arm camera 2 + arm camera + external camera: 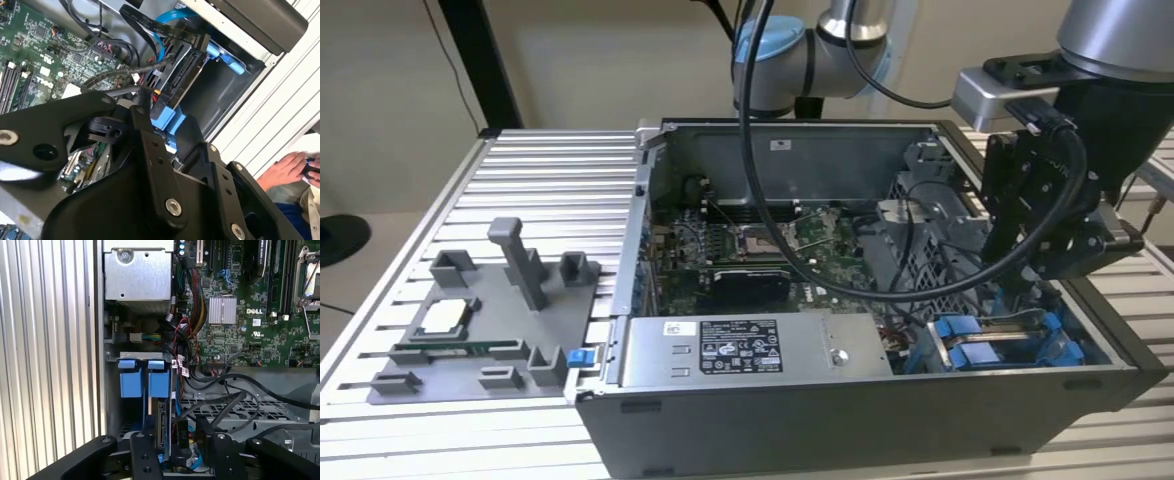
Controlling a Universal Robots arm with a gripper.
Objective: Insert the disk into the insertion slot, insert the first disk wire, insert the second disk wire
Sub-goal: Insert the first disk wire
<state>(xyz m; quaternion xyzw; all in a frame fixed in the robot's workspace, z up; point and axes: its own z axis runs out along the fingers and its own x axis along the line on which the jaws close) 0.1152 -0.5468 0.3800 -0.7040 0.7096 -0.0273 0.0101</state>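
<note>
Down in case (854,430) corner, disk (186,67) stands on edge in slot (134,380), plug end facing out so wires reach. Gripper (167,127) hangs close over it, fingers (142,125) apart, nothing held that shows.

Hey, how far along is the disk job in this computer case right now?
Done, it seems: the disk stands in the insertion slot, between its blue rails. In hand: the gripper is at the disk's connector end, beside a black plug. Left: both wires; I cannot tell whether either is seated yet.
</note>
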